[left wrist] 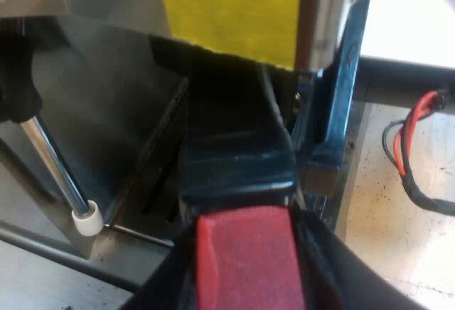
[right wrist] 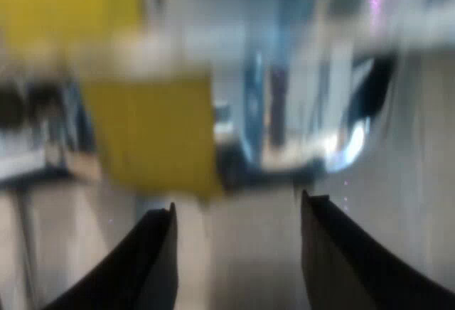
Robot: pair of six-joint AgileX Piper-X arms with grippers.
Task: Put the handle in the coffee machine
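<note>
**Now seating the handle at the machine's front**

Right now I am clamping my left gripper [left wrist: 245, 257] on the handle [left wrist: 238, 161]. Its red end [left wrist: 249, 267] is sitting between my two black fingers [left wrist: 341, 267], which are pressing on it from both sides. The dark shaft is running away from me, up into the shadow under the espresso machine [left wrist: 92, 89], just below a yellow patch [left wrist: 227, 11] on its front. I cannot see the metal end of the holder, because it is lying in the dark under the machine's head. That also means I cannot tell whether it is already meeting its seat or hanging just short of it.

The steam wand [left wrist: 50, 161] with its white tip [left wrist: 87, 221] is slanting down near the handle but apart from it.

My right gripper [right wrist: 238, 253] is hanging with its fingers [right wrist: 153, 260] spread and nothing between them. It is facing the machine's shiny metal [right wrist: 306, 125] and the yellow patch [right wrist: 153, 132], and it is well short of both.

By my judgement I am working through the insertion step: the handle is at the machine but is not shown locked in. Next I will likely need to push up into the head and then swing the handle sideways to lock it, holding the red end firmly enough that it does not slip. The wand will need clearance during that swing.
</note>
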